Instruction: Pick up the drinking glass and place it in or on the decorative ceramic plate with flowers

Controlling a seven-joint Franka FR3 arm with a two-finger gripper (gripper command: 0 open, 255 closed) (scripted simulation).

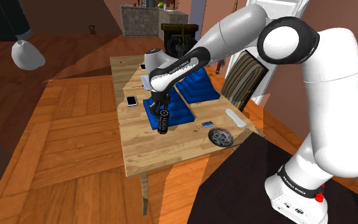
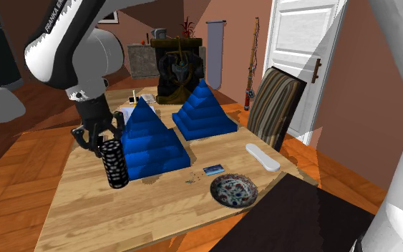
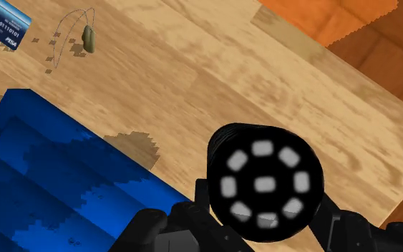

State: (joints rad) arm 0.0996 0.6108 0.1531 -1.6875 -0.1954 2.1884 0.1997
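Drinking glass (image 3: 264, 182), drawn as a black cylinder with pale spots, is where we find the black gripper (image 3: 264, 213): the two fingers close against its sides near the rim and clasp it. It stands upright with its base at the table top, and we cannot tell whether it rests there or is just lifted.

Just beside it rises a blue stepped pyramid (image 2: 147, 139), with a second pyramid (image 2: 204, 111) behind it in the second exterior view. Farther along the pale wooden table (image 2: 121, 218) we see a small blue card (image 2: 213, 170), a white oblong piece (image 2: 263, 157) and, near the table's edge, the patterned round plate (image 2: 233, 191), well apart from the glass. A phone (image 1: 131, 100) lies near the far side in the shoulder view.

Around the table we see a striped chair (image 2: 275, 107), a white door (image 2: 300, 43), reddish-brown walls, a wooden plank floor (image 1: 56, 146) and a dark rug (image 2: 300, 225).
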